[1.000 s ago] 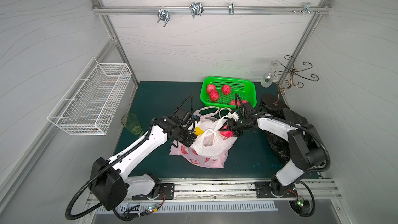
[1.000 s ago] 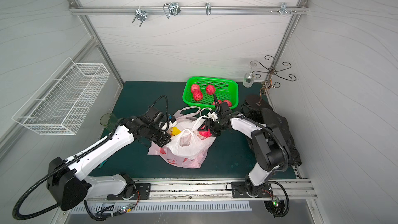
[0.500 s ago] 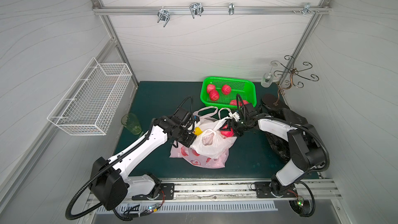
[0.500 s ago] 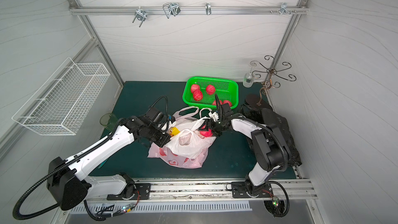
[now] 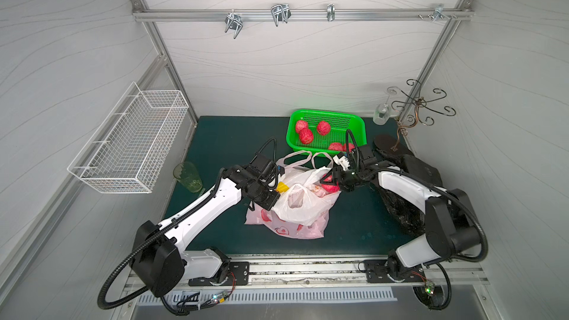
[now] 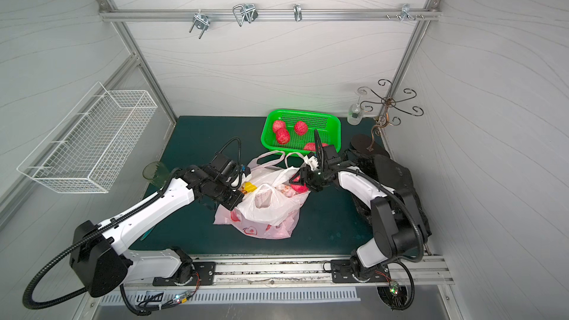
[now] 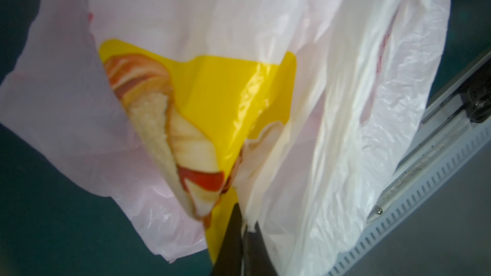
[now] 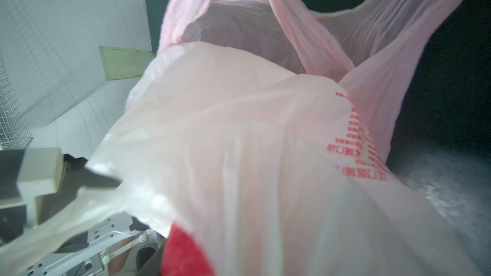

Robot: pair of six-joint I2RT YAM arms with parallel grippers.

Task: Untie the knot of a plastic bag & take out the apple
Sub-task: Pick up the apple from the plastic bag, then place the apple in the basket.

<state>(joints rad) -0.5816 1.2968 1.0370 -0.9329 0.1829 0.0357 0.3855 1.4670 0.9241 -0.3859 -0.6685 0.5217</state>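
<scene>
**Plastic bag lies open, apple sits at its mouth**

Near the middle of both top views the pink-white plastic bag (image 5: 295, 210) lies on the green desk (image 5: 228, 140). Its handles (image 5: 295, 156) are loose, so I judge that the knot is already undone. The left hand (image 7: 243, 223) is pressed together on a thin fold of the bag's rim and holds the mouth up. The right hand (image 5: 330, 181), just right of centre, has its fingers on both sides of the red netted apple (image 5: 332, 186) and appears to clasp it at the bag's mouth.

The bag is thin, so it may slip or tear out of the left pinch, and the mouth would then fall over the apple. The apple's net may also catch on the plastic and drag the whole bag, or the yellow packet (image 7: 225, 88), along with it.

On the bag, red block print (image 8: 357, 139) is too blurred to read, and red hearts (image 5: 281, 229) sit lower down. The packet shows a picture of bread but no readable words
</scene>
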